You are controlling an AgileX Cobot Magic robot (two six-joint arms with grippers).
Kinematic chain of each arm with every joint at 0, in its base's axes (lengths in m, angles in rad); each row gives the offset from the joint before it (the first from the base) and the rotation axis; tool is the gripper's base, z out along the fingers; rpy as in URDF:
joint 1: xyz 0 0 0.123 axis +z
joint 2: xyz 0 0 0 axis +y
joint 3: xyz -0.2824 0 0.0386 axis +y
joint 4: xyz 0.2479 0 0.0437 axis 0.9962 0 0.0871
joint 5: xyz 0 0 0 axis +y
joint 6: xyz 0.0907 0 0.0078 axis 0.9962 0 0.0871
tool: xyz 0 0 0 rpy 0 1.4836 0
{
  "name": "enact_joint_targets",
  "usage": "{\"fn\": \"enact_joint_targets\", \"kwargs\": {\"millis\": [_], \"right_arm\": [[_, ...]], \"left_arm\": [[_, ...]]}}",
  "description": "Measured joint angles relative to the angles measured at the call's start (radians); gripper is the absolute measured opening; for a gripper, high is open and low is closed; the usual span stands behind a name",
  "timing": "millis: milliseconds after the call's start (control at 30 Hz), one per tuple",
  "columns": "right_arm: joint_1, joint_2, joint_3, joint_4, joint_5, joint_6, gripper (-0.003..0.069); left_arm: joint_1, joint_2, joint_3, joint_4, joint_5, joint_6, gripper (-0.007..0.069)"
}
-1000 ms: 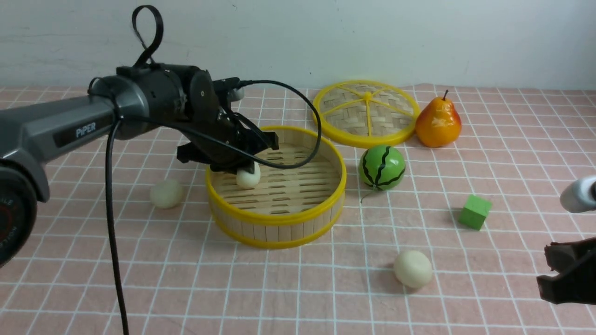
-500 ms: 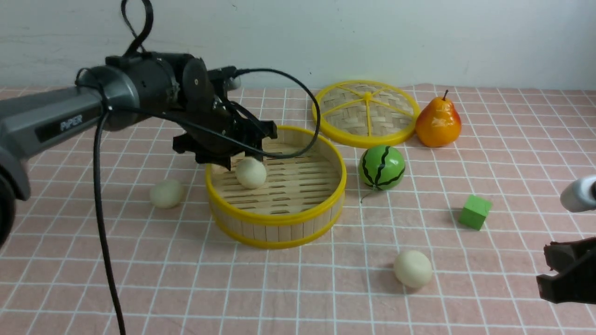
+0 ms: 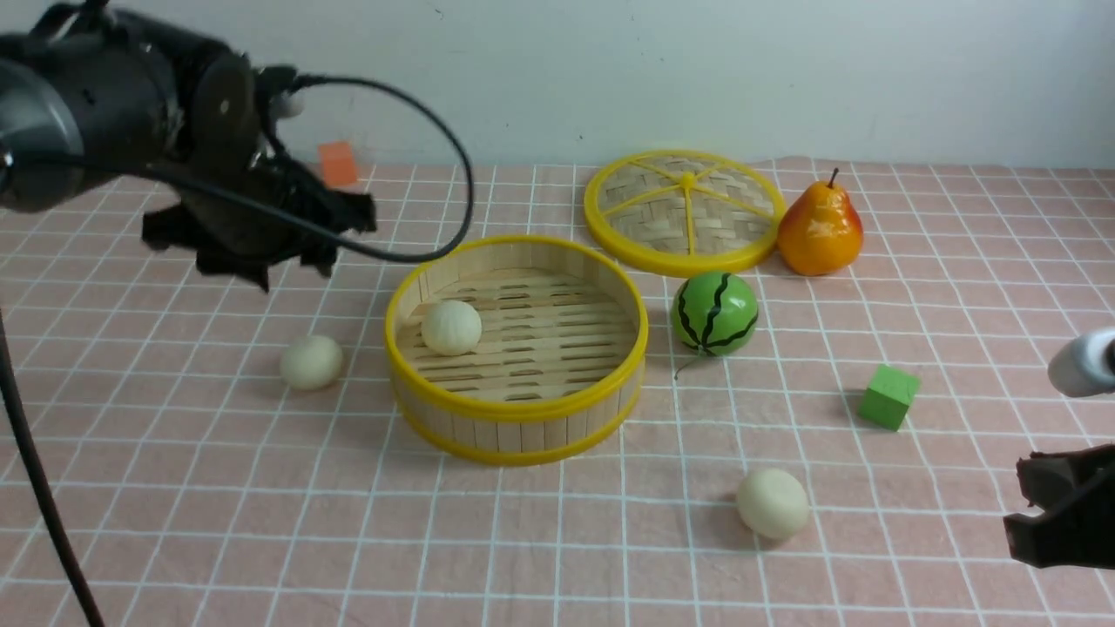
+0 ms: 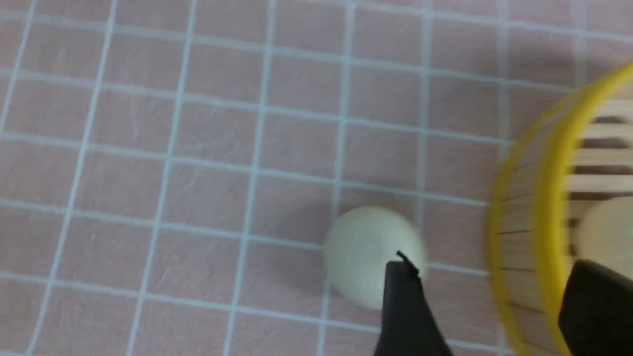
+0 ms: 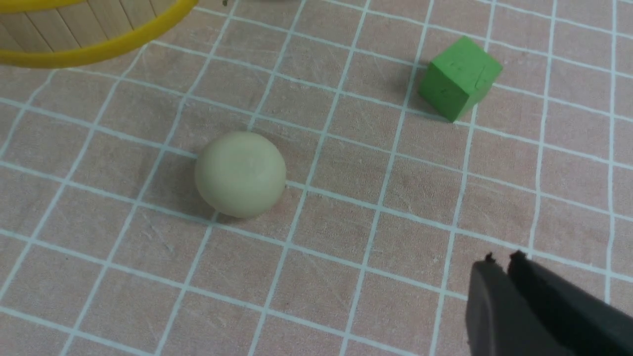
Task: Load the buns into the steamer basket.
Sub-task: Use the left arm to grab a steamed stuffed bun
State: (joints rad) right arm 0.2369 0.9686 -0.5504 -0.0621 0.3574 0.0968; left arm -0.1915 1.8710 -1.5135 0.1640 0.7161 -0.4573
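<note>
Pink checked cloth (image 3: 557,540) meets a pale wall (image 3: 697,70); left jaws spread empty, right jaws closed empty.

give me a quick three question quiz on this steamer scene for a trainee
1. True or false: one bun lies inside the steamer basket.
2. Which gripper is shut? A) left B) right C) both
3. How many buns lie on the cloth outside the basket?

Key
1. True.
2. B: the right gripper has its fingers together.
3. Two: a left bun beside the basket, and a front bun nearer the camera, to the basket's right.
</note>
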Motion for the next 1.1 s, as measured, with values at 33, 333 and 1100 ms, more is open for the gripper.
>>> {"fn": "enact_joint_targets", "kwargs": {"millis": [33, 333, 1100], "right_arm": [[0.0, 0.0, 0.0, 0.0, 0.0, 0.0, 0.0053], [0.0, 0.0, 0.0, 0.0, -0.007, 0.0, 0.0059], [0.0, 0.0, 0.0, -0.003, -0.004, -0.001, 0.0063]], "left_arm": [[0.025, 0.019, 0.043, -0.039, -0.03, 0.007, 0.0359], [0.037, 0.117, 0.08, -0.151, -0.128, 0.091, 0.0165], [0.067, 0.144, 0.026, 0.163, -0.321, 0.008, 0.0285]]}}
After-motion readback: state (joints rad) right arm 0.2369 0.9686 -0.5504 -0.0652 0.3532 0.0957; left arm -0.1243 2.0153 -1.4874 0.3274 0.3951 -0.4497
